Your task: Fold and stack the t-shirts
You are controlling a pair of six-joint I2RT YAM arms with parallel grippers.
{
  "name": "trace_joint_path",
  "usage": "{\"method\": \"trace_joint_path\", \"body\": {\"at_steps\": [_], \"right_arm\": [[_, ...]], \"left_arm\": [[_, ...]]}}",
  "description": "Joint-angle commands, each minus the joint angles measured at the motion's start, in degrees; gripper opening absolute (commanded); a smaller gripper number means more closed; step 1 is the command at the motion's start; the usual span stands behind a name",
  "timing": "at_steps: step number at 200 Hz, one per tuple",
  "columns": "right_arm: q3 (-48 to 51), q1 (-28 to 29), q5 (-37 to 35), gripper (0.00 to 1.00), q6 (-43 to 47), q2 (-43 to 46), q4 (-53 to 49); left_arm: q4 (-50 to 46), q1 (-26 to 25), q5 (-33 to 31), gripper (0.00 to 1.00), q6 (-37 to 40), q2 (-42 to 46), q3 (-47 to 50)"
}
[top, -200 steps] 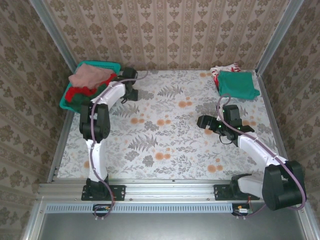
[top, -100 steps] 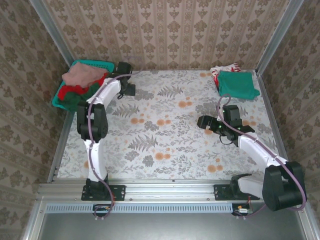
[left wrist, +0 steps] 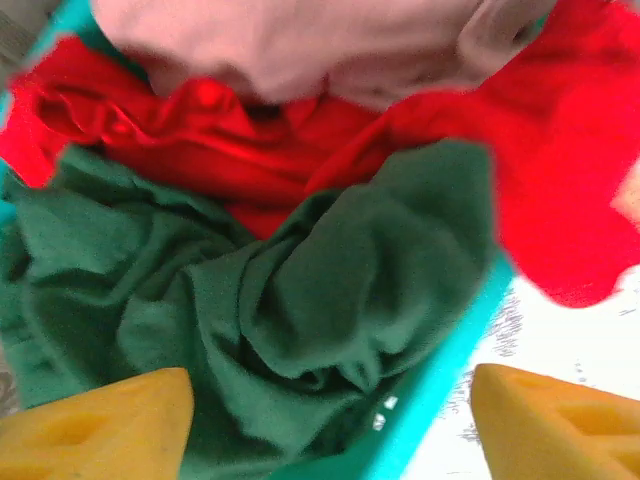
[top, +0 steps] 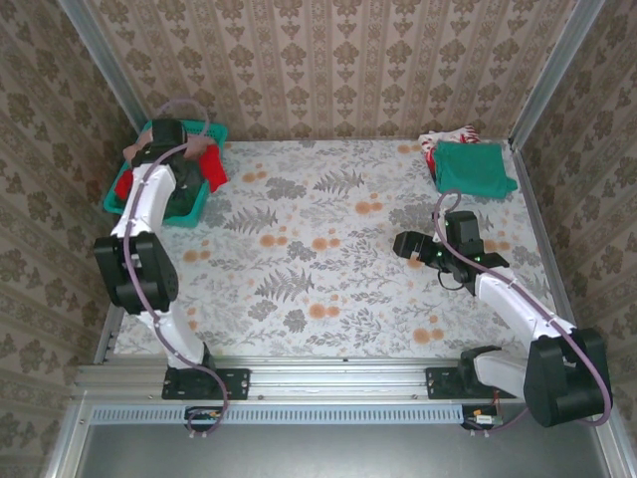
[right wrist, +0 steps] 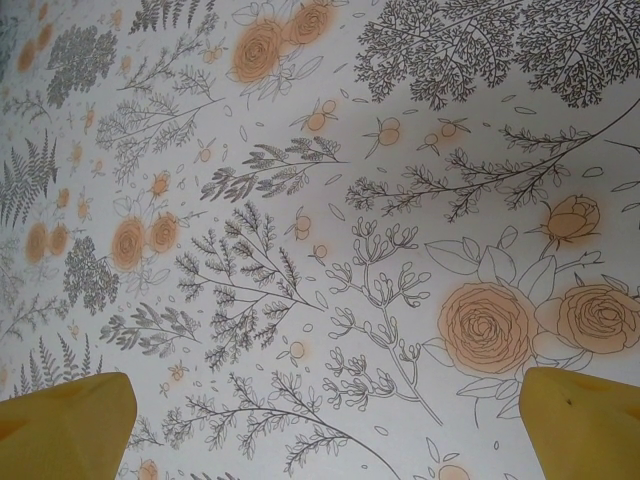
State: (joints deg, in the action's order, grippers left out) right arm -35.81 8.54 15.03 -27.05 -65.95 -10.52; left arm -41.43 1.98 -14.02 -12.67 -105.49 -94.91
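Floral-print tabletop (top: pixel 318 269), damask wallpaper on three sides.

Teal mesh basket (top: pixel 195 211) sits at the far left corner. Inside, per left wrist view: dusty pink tee (left wrist: pixel 300 40) on top at the back, red tee (left wrist: pixel 250 130) under it, dark green tee (left wrist: pixel 300 300) bunched at the near side against the basket rim. The red one spills over the basket's right edge onto the table side (top: pixel 211 167).

Left gripper (left wrist: pixel 330 425) is over the basket, pointing down. Fingers are spread: one yellow fingertip (left wrist: pixel 100 420) above the green cloth, the other past the rim over the tabletop. Nothing is pinched between them; can't tell if the left pad is touching cloth, since the frame is blurred there.

Right gripper (top: pixel 406 244) hangs over bare tabletop, mid-right, jaws wide apart and holding nothing. Its wrist view shows both yellow tips (right wrist: pixel 65 420) at the bottom corners with printed tabletop between them.

Far right corner: teal-green tee (top: pixel 473 167) is folded flat. The white-red tee (top: pixel 448 136) pokes out from behind it, touching. Both are well apart from the right gripper.
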Motion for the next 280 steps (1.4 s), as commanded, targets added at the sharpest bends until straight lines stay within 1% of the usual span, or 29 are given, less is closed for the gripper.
{"method": "trace_joint_path", "body": {"at_steps": [1,12,25,45,58,76,90,124,161,189,223,250,280], "right_arm": [[0.4,0.34,0.4,1.0,-0.29,0.65,0.27],[0.39,0.34,0.38,1.0,-0.21,0.74,0.07],[0.46,0.34,0.35,1.0,-0.16,0.92,-0.17],[-0.03,0.34,0.31,1.0,0.16,0.91,-1.15],[-0.48,0.34,0.31,1.0,0.33,1.21,-2.23],[-0.62,0.34,0.4,1.0,0.41,2.61,-3.38],[-0.4,0.41,0.34,1.0,0.33,4.07,-3.48],[-1.36,0.52,0.44,1.0,-0.37,7.04,-5.3],[-1.12,0.6,-0.37,1.0,-0.37,9.56,-6.29],[-1.49,0.68,0.51,1.0,-0.55,9.42,-5.92],[-0.28,0.78,0.54,1.0,-0.64,9.66,-4.92],[-0.24,0.78,0.56,1.0,-0.9,8.09,-3.52],[-1.69,0.86,1.68,1.0,-1.63,6.63,-2.44]], "left_arm": [[-2.96,-0.05,3.47,0.68,0.04,-4.34,-1.59],[-3.99,0.2,2.2,0.66,-0.34,-6.89,-3.55],[-4.92,0.43,1.8,0.57,-0.25,-9.21,-5.32],[-5.82,0.44,0.82,0.41,0.18,-11.02,-6.95],[-6.11,0.53,0.69,0.26,0.21,-10.97,-7.45],[-6.54,0.47,1.53,0.09,-0.67,-8.93,-8.09],[-6.48,0.36,3.37,0.0,-1.5,-5.66,-8.03],[-4.15,-0.06,5.21,0.0,-3.33,5.2,-5.94],[-2.15,-0.64,8.13,0.0,-5.51,14.17,-2.5],[-0.09,-1.22,10.2,0.0,-6.9,20.15,0.73],[-1.96,-2.68,12.67,0.0,-6.41,21.1,0.0],[-2.03,-3.13,15.3,0.0,-6.12,21.16,-0.69],[-3.28,-4.82,16.86,0.0,-5.34,19.91,-6.82]]}}
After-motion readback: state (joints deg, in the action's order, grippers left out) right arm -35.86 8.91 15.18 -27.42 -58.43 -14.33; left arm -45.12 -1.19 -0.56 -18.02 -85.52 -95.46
